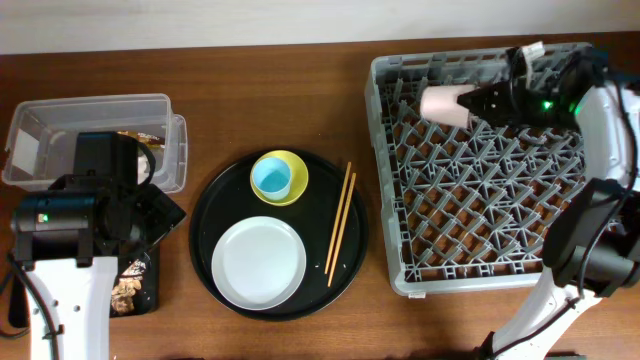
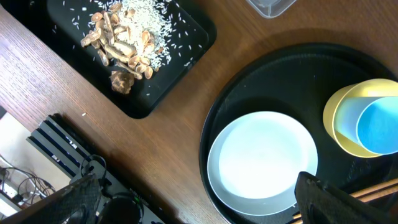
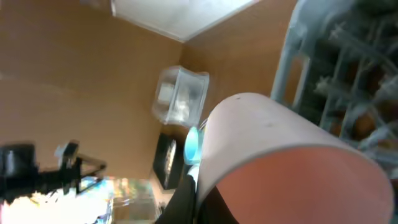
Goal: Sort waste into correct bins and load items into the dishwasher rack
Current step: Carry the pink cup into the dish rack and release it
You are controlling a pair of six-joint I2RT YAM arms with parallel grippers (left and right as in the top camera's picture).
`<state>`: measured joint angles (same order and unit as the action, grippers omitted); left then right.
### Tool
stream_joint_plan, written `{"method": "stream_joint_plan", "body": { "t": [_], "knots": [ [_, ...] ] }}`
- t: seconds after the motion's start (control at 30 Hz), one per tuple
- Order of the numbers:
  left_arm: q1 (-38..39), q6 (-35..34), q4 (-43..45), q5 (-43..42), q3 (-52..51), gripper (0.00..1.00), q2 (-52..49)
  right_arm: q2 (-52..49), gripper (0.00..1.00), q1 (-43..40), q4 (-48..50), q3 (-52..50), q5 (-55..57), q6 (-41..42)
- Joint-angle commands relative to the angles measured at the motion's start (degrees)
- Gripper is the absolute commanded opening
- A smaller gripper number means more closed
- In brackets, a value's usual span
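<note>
Brown wooden table (image 1: 250, 90) carries everything. At its right stands the grey dishwasher rack (image 1: 480, 190), its lattice floor of pegs bare apart from what the right arm holds over it. The right gripper (image 1: 482, 101) reaches across the rack's right edge with its jaws clamped together on the pale pink cup (image 1: 442, 103). The cup lies on its side with one end towards the rack's left wall; in the right wrist view it fills most of the frame, and whether it touches the pegs cannot be told.

A round black tray (image 1: 215, 215) sits in the middle of the table. On it the pale grey plate (image 1: 258, 262) lies flat at the near side, and the yellow bowl (image 1: 293, 178) sits at the far side with the light blue cup (image 1: 270, 178) upright inside it. The wooden chopsticks (image 1: 341, 222) lie side by side along the tray's right edge, their far ends reaching past the rim.

At the left, the clear tub (image 1: 95, 105) sits at the far side with a white napkin (image 1: 25, 148) showing through its left end. The shallow black tray (image 2: 171, 65) lies nearer, holding the food scraps (image 2: 127, 37) of pale rice and brown chunks. The left gripper (image 1: 160, 215) hangs above the table between this tray and the round one, jaws spread wide apart and holding nothing
</note>
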<state>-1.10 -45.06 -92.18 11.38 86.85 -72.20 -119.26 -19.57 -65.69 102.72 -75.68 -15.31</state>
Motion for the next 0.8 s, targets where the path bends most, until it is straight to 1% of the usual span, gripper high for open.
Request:
{"method": "stream_joint_plan", "body": {
  "t": [0.0,0.07,0.13,0.17,0.33,0.4,0.43,0.47,0.57,0.77],
  "knots": [
    [-0.20,0.09,-0.09,0.20,0.37,0.99,0.50,0.57,0.04,-0.02,9.86,-5.79,-2.49,16.37],
    [-0.20,0.09,-0.09,0.20,0.37,0.99,0.50,0.57,0.04,-0.13,11.45,-7.74,4.94,24.81],
    [-0.20,0.09,-0.09,0.17,0.37,1.00,0.50,0.57,0.04,-0.13,10.27,-8.13,11.93,26.60],
    [-0.20,0.09,-0.09,0.20,0.37,0.99,0.50,0.57,0.04,-0.11,9.57,-8.13,13.29,26.58],
    [-0.20,0.09,-0.09,0.17,0.37,0.99,0.50,0.57,0.04,-0.02,8.98,-8.13,12.87,25.90],
    [-0.20,0.09,-0.09,0.20,0.37,0.99,0.50,0.57,0.04,0.00,9.16,-8.13,3.08,21.79],
    [-0.20,0.09,-0.09,0.20,0.37,0.99,0.50,0.57,0.04,0.00,9.44,-8.13,-0.63,21.27],
    [-0.20,0.09,-0.09,0.20,0.37,1.00,0.50,0.57,0.04,0.00,9.70,-8.13,-1.57,21.31],
    [-0.20,0.09,-0.09,0.20,0.37,0.99,0.50,0.50,0.04,0.00,10.47,-8.26,0.61,21.31],
    [-0.20,0.09,-0.09,0.17,0.37,0.99,0.50,-0.79,0.04,0.04,10.64,-10.40,10.91,21.05]
  ]
}}
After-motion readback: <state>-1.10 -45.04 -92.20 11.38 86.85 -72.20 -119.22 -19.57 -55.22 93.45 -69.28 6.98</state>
